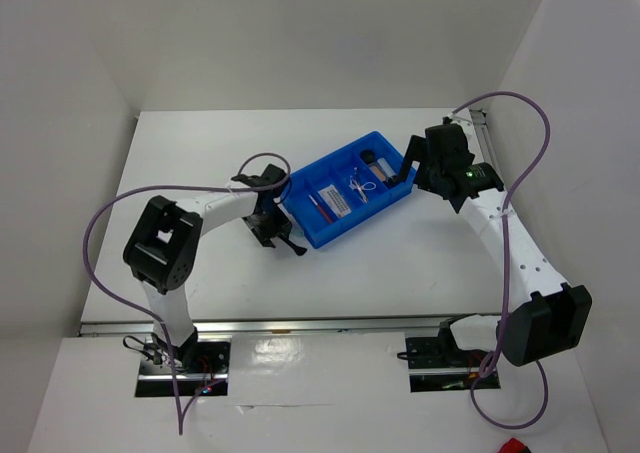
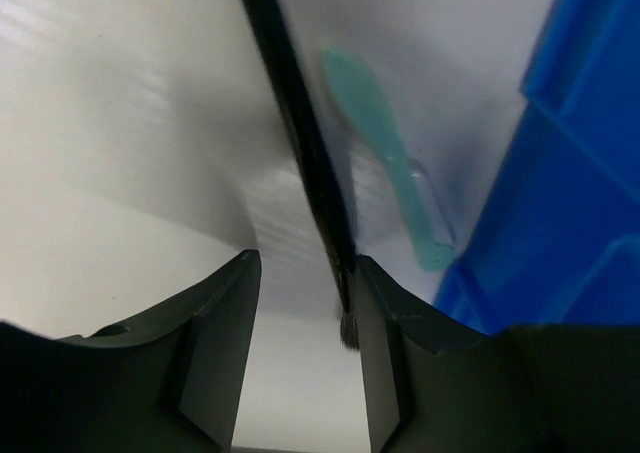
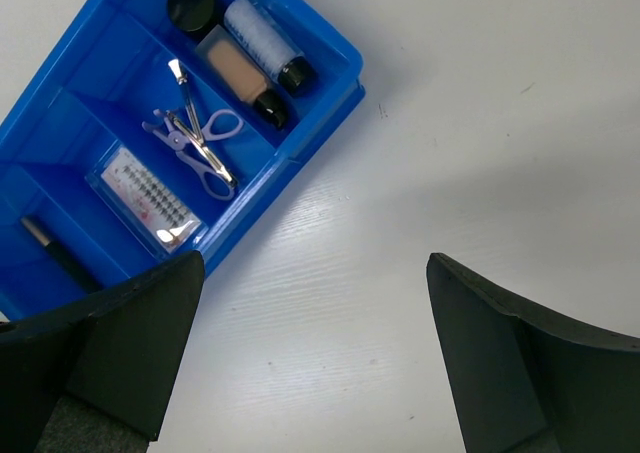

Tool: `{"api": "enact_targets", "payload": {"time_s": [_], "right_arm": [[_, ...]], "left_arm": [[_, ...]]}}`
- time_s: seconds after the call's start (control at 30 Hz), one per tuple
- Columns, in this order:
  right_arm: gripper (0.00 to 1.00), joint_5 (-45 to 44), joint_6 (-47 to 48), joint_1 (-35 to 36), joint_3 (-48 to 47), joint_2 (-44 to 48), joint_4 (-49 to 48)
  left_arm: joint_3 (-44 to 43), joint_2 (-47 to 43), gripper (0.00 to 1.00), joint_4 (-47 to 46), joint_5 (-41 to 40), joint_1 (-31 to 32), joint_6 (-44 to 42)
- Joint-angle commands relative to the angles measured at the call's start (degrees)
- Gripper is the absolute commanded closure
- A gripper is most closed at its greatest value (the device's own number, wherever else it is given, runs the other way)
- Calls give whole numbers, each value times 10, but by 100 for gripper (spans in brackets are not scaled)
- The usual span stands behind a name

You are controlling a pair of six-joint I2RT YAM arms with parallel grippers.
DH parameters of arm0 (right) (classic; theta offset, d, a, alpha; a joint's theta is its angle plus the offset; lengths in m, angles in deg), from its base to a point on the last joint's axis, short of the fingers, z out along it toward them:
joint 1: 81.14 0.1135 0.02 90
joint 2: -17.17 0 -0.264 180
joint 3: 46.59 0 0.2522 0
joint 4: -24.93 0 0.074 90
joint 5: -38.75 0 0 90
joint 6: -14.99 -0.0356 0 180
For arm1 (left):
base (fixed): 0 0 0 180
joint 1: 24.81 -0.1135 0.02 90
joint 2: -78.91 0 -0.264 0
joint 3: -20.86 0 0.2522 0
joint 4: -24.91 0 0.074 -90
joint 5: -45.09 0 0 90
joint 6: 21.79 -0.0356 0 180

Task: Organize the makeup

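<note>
Left wrist: left jaws straddling black stick point(image 2: 298, 143), unclenched; right jaws spread wide beside tray point(image 3: 95, 83).

White arm links point(image 1: 222, 209), black joint housings point(image 1: 160, 245). Purple cable point(image 1: 92, 235) loops off each arm. Matte black fingers point(image 3: 110, 343). Green light point(image 1: 471, 176), right wrist.

Tray point(image 1: 302, 205): we find it mid-way across the table point(image 1: 250, 283).
Jar point(image 3: 191, 5), bottle point(image 3: 265, 43), tube point(image 3: 243, 78): together in its 2 o'clock end compartment.
Card point(image 3: 145, 195): at the curler's point(image 3: 200, 143) 8 o'clock.
Spatula point(image 2: 385, 143): on the table, beside the tray wall.
</note>
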Motion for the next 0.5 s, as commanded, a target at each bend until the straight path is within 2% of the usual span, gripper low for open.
{"api": "enact_targets", "payload": {"time_s": [0.0, 0.1, 0.17, 0.2, 0.33, 0.47], "right_arm": [[0, 3, 5, -4, 3, 7, -6], [0, 9, 5, -4, 3, 7, -6], [0, 9, 5, -4, 3, 7, -6], [0, 9, 5, -4, 3, 7, -6], [0, 4, 5, -4, 3, 2, -6], [0, 4, 5, -4, 3, 2, -6]], "left_arm": [[-25, 23, 46, -8, -20, -3, 5], [-36, 31, 47, -8, -25, -3, 12], [-36, 45, 53, 6, -30, -3, 12], [-42, 45, 61, 6, -31, -3, 12], [-35, 45, 74, 19, -36, -3, 12], [-23, 10, 89, 56, -48, -3, 17]]}}
